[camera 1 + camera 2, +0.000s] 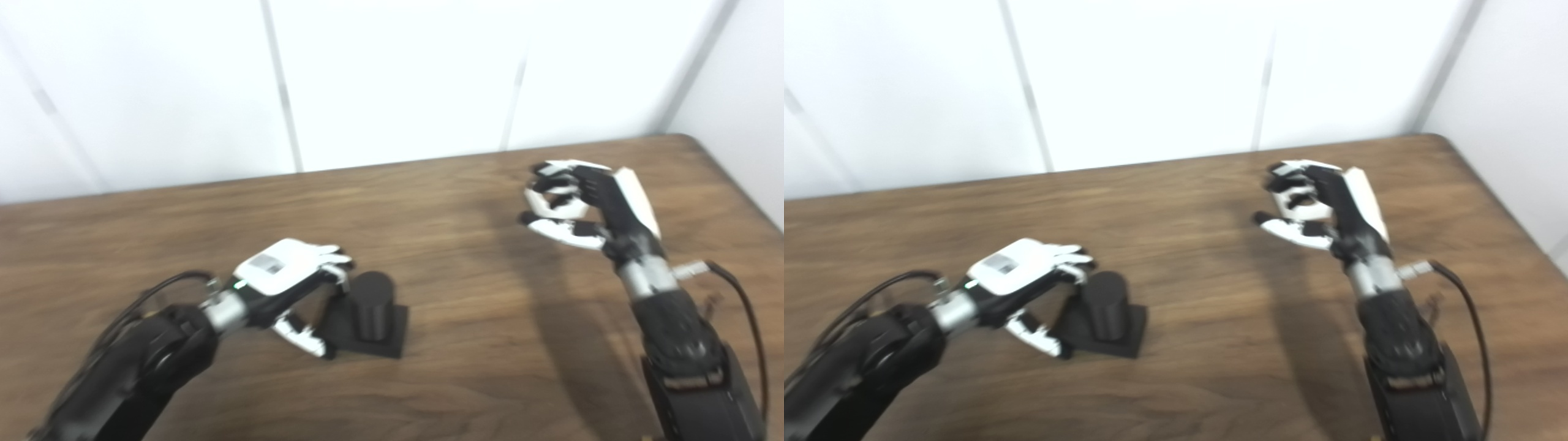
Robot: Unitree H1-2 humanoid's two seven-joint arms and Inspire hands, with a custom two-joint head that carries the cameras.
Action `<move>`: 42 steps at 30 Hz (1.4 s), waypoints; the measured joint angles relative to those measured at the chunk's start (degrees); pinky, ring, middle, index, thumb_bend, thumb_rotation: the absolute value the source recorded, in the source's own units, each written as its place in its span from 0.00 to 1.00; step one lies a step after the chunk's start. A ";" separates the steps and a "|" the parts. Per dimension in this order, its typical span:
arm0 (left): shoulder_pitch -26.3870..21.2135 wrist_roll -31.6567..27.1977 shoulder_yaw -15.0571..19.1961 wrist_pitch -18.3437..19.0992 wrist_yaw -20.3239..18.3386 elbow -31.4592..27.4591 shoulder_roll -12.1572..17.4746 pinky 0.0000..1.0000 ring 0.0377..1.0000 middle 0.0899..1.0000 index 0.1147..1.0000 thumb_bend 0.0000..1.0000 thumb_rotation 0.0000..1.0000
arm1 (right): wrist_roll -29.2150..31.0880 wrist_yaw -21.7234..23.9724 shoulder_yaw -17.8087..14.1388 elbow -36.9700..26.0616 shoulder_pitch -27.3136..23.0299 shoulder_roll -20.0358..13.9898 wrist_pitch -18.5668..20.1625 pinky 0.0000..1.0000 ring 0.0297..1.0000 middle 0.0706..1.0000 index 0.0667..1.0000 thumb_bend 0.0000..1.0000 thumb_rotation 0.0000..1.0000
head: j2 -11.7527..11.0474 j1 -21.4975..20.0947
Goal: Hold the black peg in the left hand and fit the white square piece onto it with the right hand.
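Left hand (288, 278): low over the brown wooden table (465, 318), palm down; fingers spread, holding nothing; fingertips at the left flank of the peg, thumb by the base edge; contact not clear through blur.
Black peg (373, 306): short upright black cylinder on a flat square black base; stands on the table just right of the left hand.
Peg handling: looks rigid, light, matte plastic; the wide base should keep it steady; best grip probably low on the cylinder or on the base edges, leaving the top free.
Right hand (579, 205): raised, well apart from the peg; fingers curled toward the thumb; whether they pinch anything I cannot tell.
White square piece: not made out; possibly hidden among the white fingers.
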 measured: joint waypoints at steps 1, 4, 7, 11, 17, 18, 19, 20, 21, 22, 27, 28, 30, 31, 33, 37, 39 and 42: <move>0.14 0.00 0.18 -0.59 0.18 0.06 0.12 0.88 0.92 0.86 0.43 0.52 0.08 | -1.05 1.29 0.31 -0.01 -0.75 -1.77 0.78 0.51 0.65 0.74 0.73 0.66 0.06 | -0.52 -1.65; 0.49 0.00 0.47 -1.48 0.85 0.22 0.42 0.87 0.92 0.86 0.43 0.52 0.07 | -6.07 4.51 0.82 -0.04 -3.54 -7.56 3.38 0.55 0.69 0.77 0.75 0.70 0.08 | -1.84 -4.29; 0.72 0.00 0.60 -2.66 1.77 0.63 0.70 0.85 0.90 0.84 0.43 0.52 0.07 | -12.17 8.82 2.58 -0.05 -6.37 -14.83 5.52 0.55 0.73 0.81 0.77 0.74 0.09 | -2.46 -5.79; 0.99 -0.01 1.05 -3.83 2.52 1.40 0.97 0.84 0.89 0.83 0.43 0.52 0.07 | -16.94 14.40 4.55 0.95 -9.51 -21.57 6.77 0.61 0.79 0.86 0.80 0.79 0.13 | -2.90 -6.33; 1.81 -0.08 1.75 -4.99 3.48 1.88 1.12 0.84 0.89 0.84 0.43 0.52 0.07 | -21.68 24.81 10.84 5.39 -13.61 -27.32 7.19 0.71 0.89 0.93 0.87 0.90 0.19 | -3.43 -7.21; 1.95 -0.10 1.89 -5.10 3.48 1.87 1.17 0.84 0.89 0.84 0.43 0.52 0.07 | -22.70 26.40 12.25 5.91 -14.54 -28.40 6.86 0.73 0.90 0.94 0.88 0.93 0.19 | -3.51 -7.21; 2.06 -0.16 2.00 -5.15 3.49 1.86 1.19 0.84 0.89 0.84 0.43 0.52 0.07 | -23.48 27.23 13.19 6.69 -15.57 -29.13 6.38 0.77 0.91 0.94 0.89 0.96 0.20 | -3.52 -7.29; 2.14 -0.19 2.09 -5.17 3.48 1.85 1.22 0.84 0.89 0.84 0.43 0.52 0.07 | -24.62 28.19 13.91 7.65 -16.62 -29.67 6.09 0.78 0.92 0.94 0.89 0.96 0.20 | -3.52 -7.29; 2.22 -0.20 2.17 -5.17 3.48 1.82 1.23 0.84 0.88 0.84 0.43 0.52 0.07 | -25.75 28.98 14.56 8.80 -17.83 -29.98 6.02 0.80 0.93 0.95 0.90 0.97 0.20 | -3.69 -7.29; 2.32 -0.21 2.24 -5.16 3.48 1.79 1.24 0.84 0.88 0.84 0.43 0.52 0.07 | -26.91 29.62 15.10 9.70 -18.83 -30.12 6.02 0.82 0.94 0.95 0.90 0.97 0.20 | -3.69 -7.29; 2.56 -0.27 2.51 -5.17 3.48 1.69 1.24 0.84 0.88 0.84 0.43 0.52 0.07 | -29.63 32.73 17.83 13.99 -22.01 -29.92 5.81 0.82 0.95 0.96 0.92 0.96 0.18 | -3.78 -6.86; 2.58 -0.28 2.58 -5.16 3.48 1.69 1.24 0.84 0.89 0.84 0.43 0.52 0.07 | -29.98 33.14 18.35 14.94 -22.57 -29.66 5.78 0.83 0.95 0.96 0.92 0.96 0.18 | -3.78 -6.86; 2.61 -0.29 2.64 -5.15 3.48 1.67 1.25 0.84 0.89 0.84 0.42 0.52 0.07 | -30.65 33.59 19.40 16.59 -23.35 -29.10 5.73 0.84 0.95 0.97 0.92 0.95 0.19 | -3.87 -6.77; 2.65 -0.29 2.67 -5.15 3.48 1.66 1.24 0.84 0.88 0.84 0.42 0.52 0.07 | -31.21 33.95 19.84 17.15 -23.73 -28.81 5.72 0.84 0.95 0.97 0.92 0.95 0.18 | -3.95 -6.77; 2.72 -0.29 2.77 -5.16 3.48 1.65 1.24 0.84 0.88 0.84 0.42 0.52 0.07 | -31.77 34.60 21.02 18.97 -25.04 -28.05 5.64 0.84 0.95 0.97 0.93 0.94 0.17 | -4.04 -6.59; 2.80 -0.29 2.80 -5.15 3.48 1.52 1.24 0.84 0.89 0.84 0.42 0.52 0.07 | -32.59 34.64 22.36 21.90 -27.49 -26.00 5.52 0.84 0.95 0.97 0.93 0.93 0.16 | -4.13 -6.33; 2.81 -0.29 2.80 -5.15 3.48 1.51 1.23 0.84 0.89 0.84 0.42 0.52 0.07 | -33.14 34.64 22.75 23.02 -28.36 -25.11 5.49 0.84 0.95 0.97 0.93 0.93 0.16 | -4.04 -6.15; 2.86 -0.31 2.83 -5.15 3.48 1.51 1.23 0.84 0.89 0.84 0.42 0.52 0.07 | -33.92 34.64 23.66 24.74 -29.20 -24.11 5.26 0.84 0.94 0.96 0.94 0.92 0.17 | -3.87 -5.80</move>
